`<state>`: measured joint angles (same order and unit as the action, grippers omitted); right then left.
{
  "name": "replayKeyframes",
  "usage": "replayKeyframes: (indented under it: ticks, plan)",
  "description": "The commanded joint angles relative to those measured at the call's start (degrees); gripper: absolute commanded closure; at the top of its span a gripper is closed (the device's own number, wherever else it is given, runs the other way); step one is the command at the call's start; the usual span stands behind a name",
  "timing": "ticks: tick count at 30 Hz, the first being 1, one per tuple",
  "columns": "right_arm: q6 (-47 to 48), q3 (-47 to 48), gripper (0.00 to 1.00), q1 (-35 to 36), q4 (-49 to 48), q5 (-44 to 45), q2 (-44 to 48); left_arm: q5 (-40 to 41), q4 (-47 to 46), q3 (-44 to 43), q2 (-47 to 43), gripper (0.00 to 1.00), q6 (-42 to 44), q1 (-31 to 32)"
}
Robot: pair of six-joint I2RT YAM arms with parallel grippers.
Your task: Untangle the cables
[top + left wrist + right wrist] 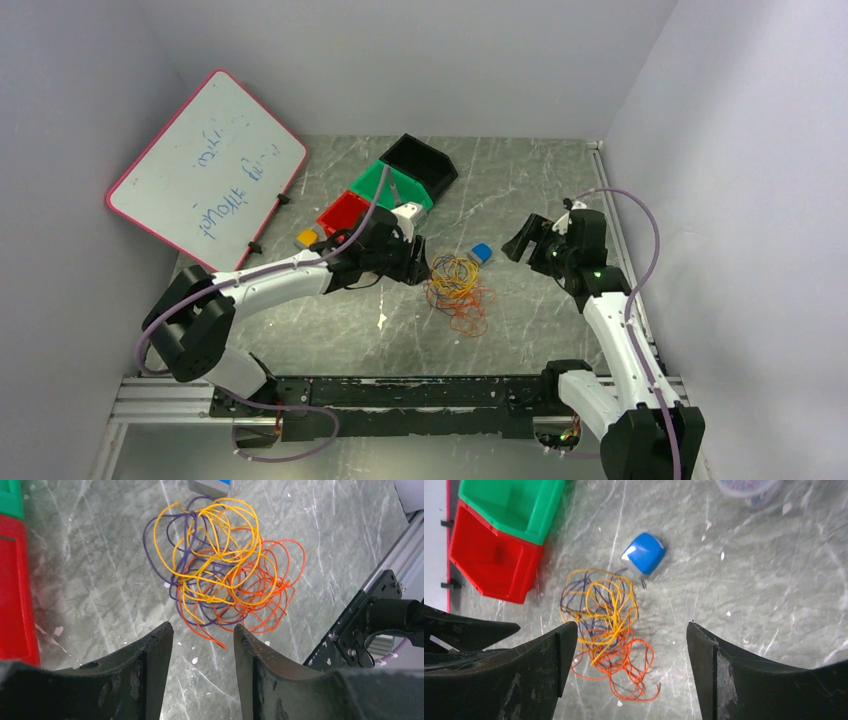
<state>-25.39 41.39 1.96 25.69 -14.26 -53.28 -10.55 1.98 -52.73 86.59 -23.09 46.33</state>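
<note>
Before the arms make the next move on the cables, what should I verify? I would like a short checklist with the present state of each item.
1. The left pincer is open and empty: ok.
2. The right pincer is open and empty: ok.
3. The cables are separated: not ok; yellow, orange and purple loops lie in one clump.
4. A loose end is in sight to grasp: ok; an orange end points toward the left pincer.
5. The blue block is clear of the clump: cannot tell; the clump's edge reaches right beside it.
</note>
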Motion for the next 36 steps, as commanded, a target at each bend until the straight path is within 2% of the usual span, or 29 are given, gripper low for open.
replayKeyframes:
  ticks: [1,8,14,25,33,36]
  plan:
    - [-1.5,-2.9,0.18,1.6,2.6,-1.9,1.5,-3.2,-2.3,1.9,-2.6,0.48,0.0,0.2]
    - [-6.6,-10.4,0.29,2.2,-1.4,-6.7,3.1,-3.1,-4.9,5.0,-3.4,0.46,-2.5,0.2]
    - [-9.3,-15.2,0.38,2.3,-8.6,-11.2,-0.9,-1.5,-4.6,3.6,-3.6,0.43,-2.5,0.3]
    - [-8.8,-18.6,0.55,2.6,-13.5,-13.7,-6.9,0.0,-6.0,1.0,-2.1,0.39,-2.5,0.3]
    - [-9.6,-21.5,0.68,2.8,-19.2,-15.1,-10.4,1.9,-6.1,-3.0,2.2,0.35,-1.5,3.4]
    - [-9.8,-21.4,0.7,2.8,-20.4,-15.4,-11.0,2.9,-6.0,-4.4,4.1,0.35,-1.1,4.4]
